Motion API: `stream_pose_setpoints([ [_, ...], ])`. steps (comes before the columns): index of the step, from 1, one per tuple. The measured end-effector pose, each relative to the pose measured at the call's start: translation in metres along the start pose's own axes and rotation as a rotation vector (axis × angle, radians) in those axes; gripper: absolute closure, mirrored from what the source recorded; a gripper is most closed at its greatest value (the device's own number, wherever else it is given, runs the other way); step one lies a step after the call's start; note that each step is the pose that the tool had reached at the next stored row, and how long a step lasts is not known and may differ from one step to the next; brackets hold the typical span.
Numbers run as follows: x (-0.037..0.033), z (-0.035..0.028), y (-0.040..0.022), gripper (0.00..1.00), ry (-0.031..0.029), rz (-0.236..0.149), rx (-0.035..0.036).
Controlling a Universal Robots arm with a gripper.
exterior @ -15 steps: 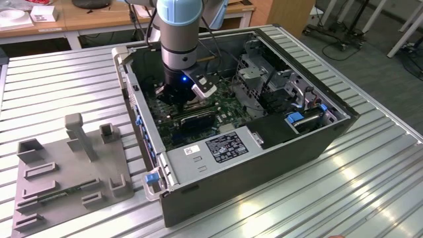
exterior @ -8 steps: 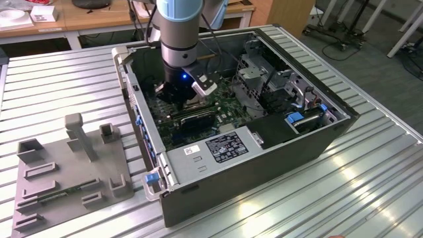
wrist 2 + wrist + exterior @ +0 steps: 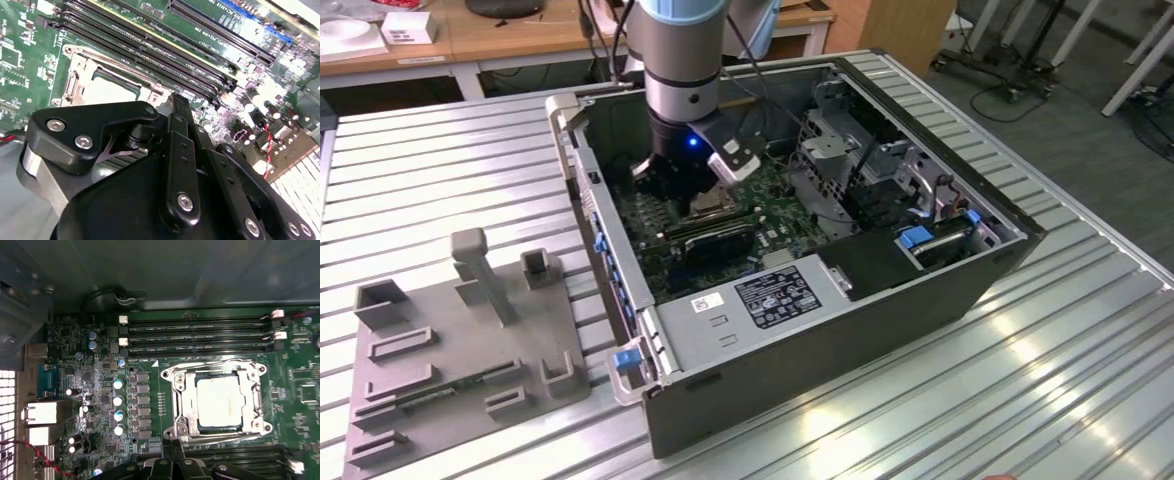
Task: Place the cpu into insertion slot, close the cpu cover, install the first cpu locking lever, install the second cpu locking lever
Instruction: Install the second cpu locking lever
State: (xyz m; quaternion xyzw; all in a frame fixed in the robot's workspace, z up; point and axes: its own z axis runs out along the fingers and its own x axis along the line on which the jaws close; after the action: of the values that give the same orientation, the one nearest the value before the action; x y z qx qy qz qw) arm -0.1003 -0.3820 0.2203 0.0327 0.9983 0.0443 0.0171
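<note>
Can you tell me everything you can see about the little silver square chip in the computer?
The cpu is a small flat square with a pale silvery metal top. It lies level in the insertion slot on the green board. The cpu cover, a thin metal frame, lies closed around its edges, leaving its middle bare. Nothing else touches it; the gripper is beside the socket.

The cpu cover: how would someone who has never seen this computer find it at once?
Start at the open computer case on the slatted table, then the green motherboard inside. In the first wrist view, the cpu cover is the silver metal frame lying around the pale square cpu, between two banks of long black memory slots. It is the only square, shiny, open-centred part there.
</note>
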Motion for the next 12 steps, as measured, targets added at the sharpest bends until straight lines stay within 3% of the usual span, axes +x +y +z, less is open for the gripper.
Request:
stream_pose_setpoints([
  [6, -0.0003, -0.0103, 0.0009, 0.89, -0.0001, 0.0, -0.0001],
  [12, -0.0004, -0.0116, 0.001, 0.89, 0.0, 0.0, -0.0001],
])
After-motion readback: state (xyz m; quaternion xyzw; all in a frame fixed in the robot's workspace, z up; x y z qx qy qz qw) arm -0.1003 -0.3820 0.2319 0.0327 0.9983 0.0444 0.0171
